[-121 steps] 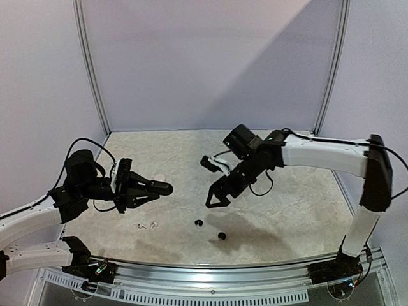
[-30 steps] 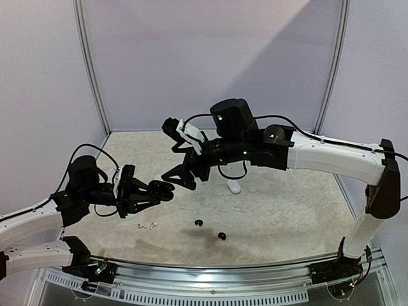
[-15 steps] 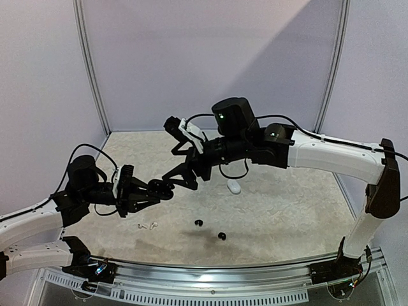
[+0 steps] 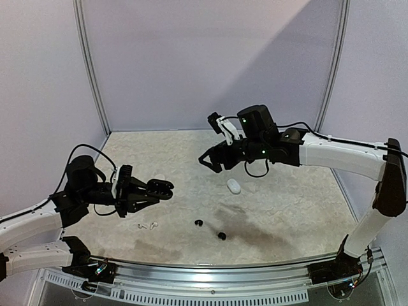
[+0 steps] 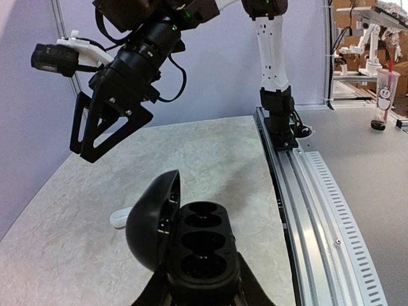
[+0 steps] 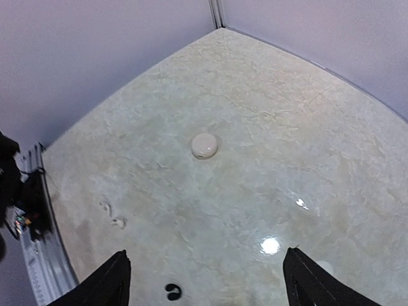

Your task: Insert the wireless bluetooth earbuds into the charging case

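My left gripper point(image 4: 152, 190) is clamped on the base of the open black charging case point(image 5: 203, 242), holding it off the table point(image 4: 293, 210) at the left. The lid is tipped back and the wells look empty. My right gripper point(image 4: 210, 160) hovers over the far middle with its jaws spread wide and nothing in them.

As I judge it, the next step is to fetch a bud. I should hold the case level and still. I should bring the right jaws straight down over one black earbud, close gently on its body, then lower it squarely into a well before letting go.

I can see four earbuds. Two black ones lie near the front edge, at centre point(image 4: 198, 223) and just to its right point(image 4: 221, 236). Two white ones point(image 4: 137, 225) point(image 4: 153, 224) lie to the left of them.

There are three cases: the black one I hold, a white pebble-shaped case point(image 4: 234, 186) mid-table, and a pale round case point(image 6: 204, 145) just behind my left gripper.
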